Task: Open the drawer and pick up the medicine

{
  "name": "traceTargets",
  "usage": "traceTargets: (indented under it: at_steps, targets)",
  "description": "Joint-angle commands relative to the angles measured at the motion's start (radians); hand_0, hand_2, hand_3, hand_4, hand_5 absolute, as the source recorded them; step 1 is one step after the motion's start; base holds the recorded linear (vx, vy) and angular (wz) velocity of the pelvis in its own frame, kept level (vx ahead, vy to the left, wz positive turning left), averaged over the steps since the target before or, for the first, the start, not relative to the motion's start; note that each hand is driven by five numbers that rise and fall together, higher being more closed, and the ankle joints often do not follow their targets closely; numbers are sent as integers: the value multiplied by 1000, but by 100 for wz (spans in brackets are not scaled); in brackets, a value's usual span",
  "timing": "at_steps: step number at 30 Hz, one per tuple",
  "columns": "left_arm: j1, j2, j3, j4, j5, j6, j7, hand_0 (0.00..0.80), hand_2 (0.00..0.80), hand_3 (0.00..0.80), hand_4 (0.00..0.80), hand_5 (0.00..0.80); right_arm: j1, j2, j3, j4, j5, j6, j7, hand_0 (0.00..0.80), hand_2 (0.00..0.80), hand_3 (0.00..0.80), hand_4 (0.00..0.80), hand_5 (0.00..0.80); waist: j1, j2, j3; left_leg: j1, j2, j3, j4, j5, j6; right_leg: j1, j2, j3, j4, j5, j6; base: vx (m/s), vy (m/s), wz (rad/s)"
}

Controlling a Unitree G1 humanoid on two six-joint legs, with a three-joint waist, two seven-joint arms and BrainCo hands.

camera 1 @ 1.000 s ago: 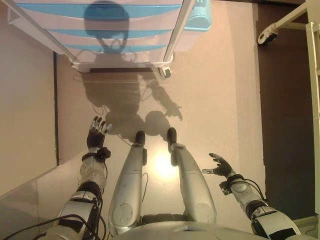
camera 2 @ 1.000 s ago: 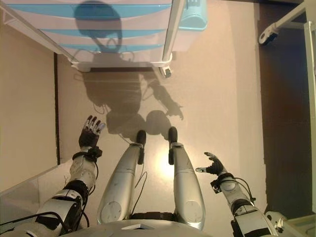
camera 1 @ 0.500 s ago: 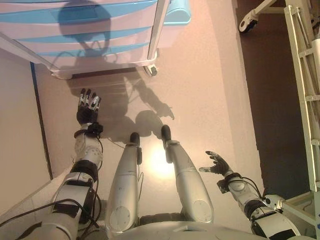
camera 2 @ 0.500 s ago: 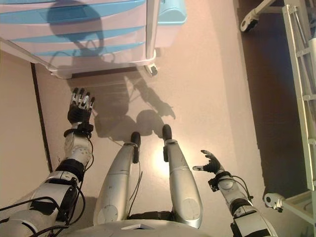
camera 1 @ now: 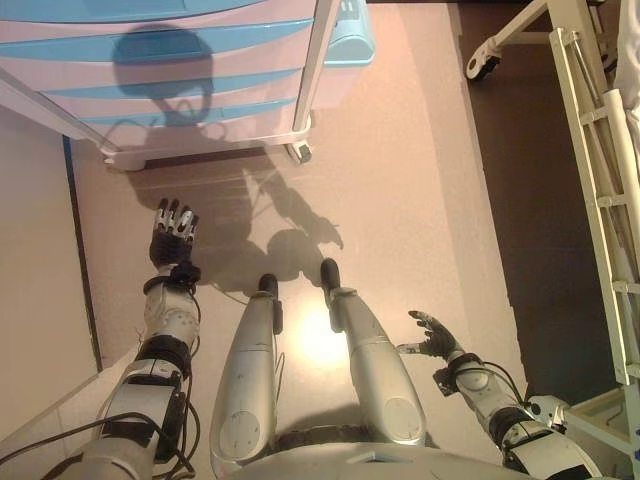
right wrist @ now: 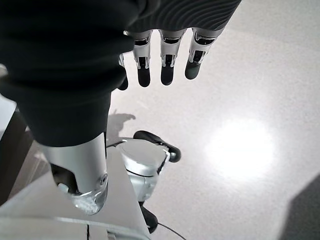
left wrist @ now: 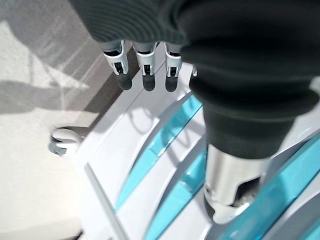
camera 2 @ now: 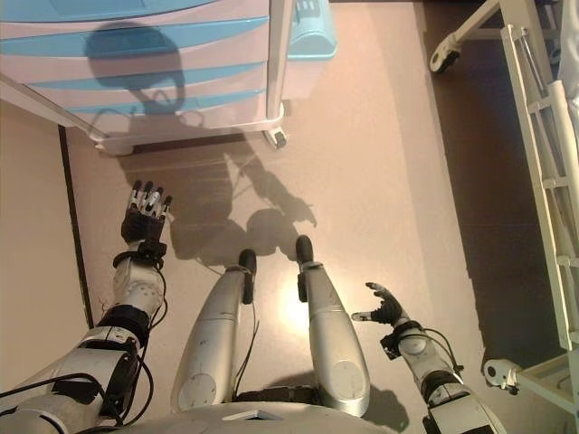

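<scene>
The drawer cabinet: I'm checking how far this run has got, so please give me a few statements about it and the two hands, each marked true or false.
1. All visible drawers of the drawer cabinet are closed. True.
2. The left hand grips a drawer handle. False: it hangs open over the floor, short of the cabinet, touching nothing.
3. The right hand holds the medicine. False: it is open and empty, low at the robot's right side; no medicine shows in any view.
4. The cabinet stands on casters. True.
5. A white metal frame stands to the robot's right. True.
</scene>
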Motion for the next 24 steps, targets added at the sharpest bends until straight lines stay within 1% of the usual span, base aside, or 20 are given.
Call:
traceTargets:
  at_steps: [1,3,7,12,16,21,24]
  targets:
    - [20,45,44,-34,-58,-14,-41,0,0,0,0,0,83,-6,40,-48,26,10,0,0,0,0,0,0,12,-13,-42,-9,-74,15,-58,-28,105,39,49,-53,-43,29,-48,59,-33,-6]
    - [11,57,50,-43,-76,-12,-42,0,0,0,0,0,89,-3,45,-54,36,14,-1,0,0,0,0,0,13,-18,-40,-7,-74,14,-56,-31,105,45,50,-50,-47,31,-45,63,-30,-3]
    - [-39,100,64,-60,-103,7,-7,0,0,0,0,0,93,4,58,-66,52,27,-1,0,0,0,0,0,9,-33,-37,-13,-80,10,-44,-41,111,46,60,-37,-55,40,-40,62,-26,1]
    - [-152,190,74,-65,-187,57,20,0,0,0,0,0,108,4,85,-87,74,33,1,0,0,0,0,0,-5,-50,-37,-22,-88,0,-42,-44,115,42,76,-17,-70,52,-34,51,-29,-3]
    - [-272,268,56,-66,-281,106,20,0,0,0,0,0,109,3,111,-94,98,28,-6,0,0,0,0,0,-17,-60,-38,-35,-84,0,-44,-48,116,35,83,-10,-83,54,-35,9,-39,1]
    - [-415,317,1,-87,-383,123,-17,0,0,0,0,0,107,3,140,-86,114,16,-28,0,0,0,0,0,-31,-65,-35,-50,-77,6,-42,-52,114,26,86,-9,-91,52,-38,2,-13,-3]
    - [-484,330,-30,-135,-448,139,-48,0,0,0,0,0,106,1,149,-75,119,1,-35,0,0,0,0,0,-35,-64,-35,-55,-76,3,-50,-50,110,22,88,-8,-95,48,-41,-8,-21,-2]
